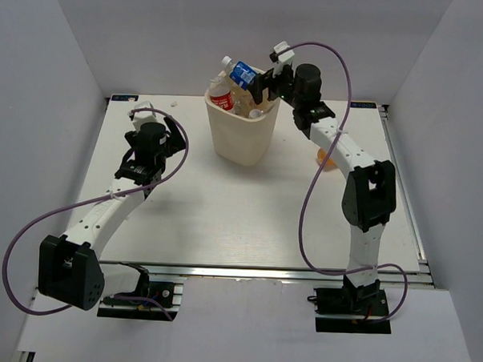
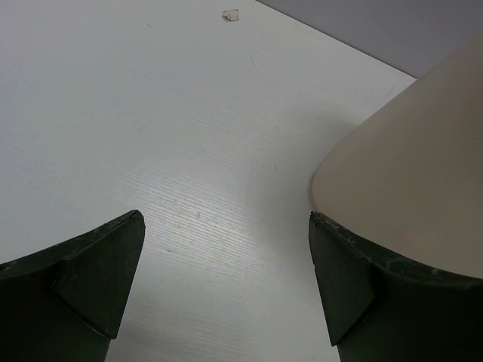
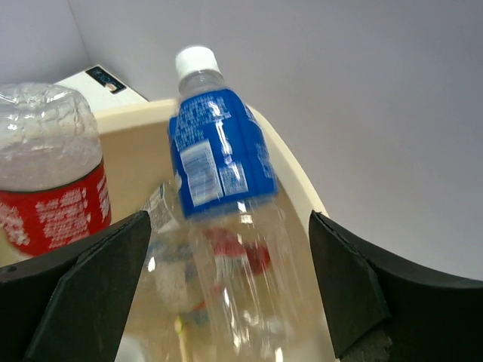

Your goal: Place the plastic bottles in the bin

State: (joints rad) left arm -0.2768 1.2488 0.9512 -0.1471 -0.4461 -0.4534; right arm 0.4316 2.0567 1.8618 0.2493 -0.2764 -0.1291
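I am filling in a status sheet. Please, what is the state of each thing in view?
bin: upright, holding bottles.
blue-label bottle: tilted, cap up, sticking out of the bin, touching neither finger.
red-label bottle: in the bin, reaching above the rim.
orange bottle: on the table, outside the bin.
left gripper: open, empty.
right gripper: open, astride the blue-label bottle.

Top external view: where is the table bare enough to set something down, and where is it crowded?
Widest bare patch: table in front of the bin, between the left arm and right arm. Crowded: the bin's mouth, piled with bottles, and right of the bin, where an orange bottle lies beside the right arm.
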